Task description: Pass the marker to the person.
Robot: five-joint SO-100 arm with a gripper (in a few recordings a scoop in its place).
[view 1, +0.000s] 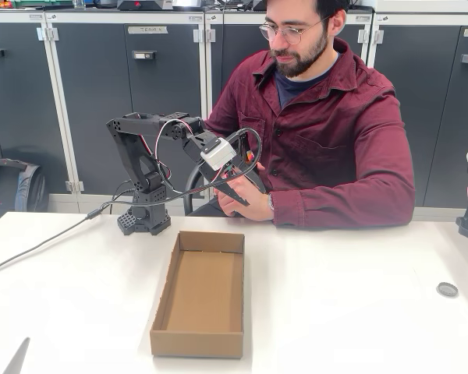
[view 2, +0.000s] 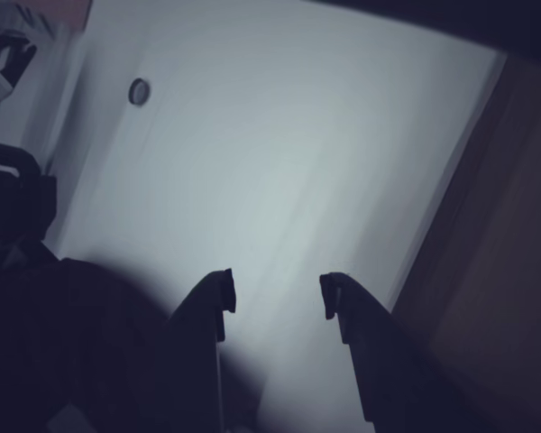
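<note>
Your gripper [view 2: 278,296] hangs part open and empty at the person's hand [view 1: 246,204], eleven o'clock of the box [view 1: 200,294]; handover looks done.

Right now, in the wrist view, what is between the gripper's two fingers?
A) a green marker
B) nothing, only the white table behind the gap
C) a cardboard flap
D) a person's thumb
B: in the wrist view the gripper stands open, its fingers apart, with just the white table seen through the gap.

cardboard box [view 1: 200,296]: open, mid-table | round disc [view 1: 447,289]: right on white table [view 1: 359,312] | grey cabinets [view 1: 125,93]: behind
</note>
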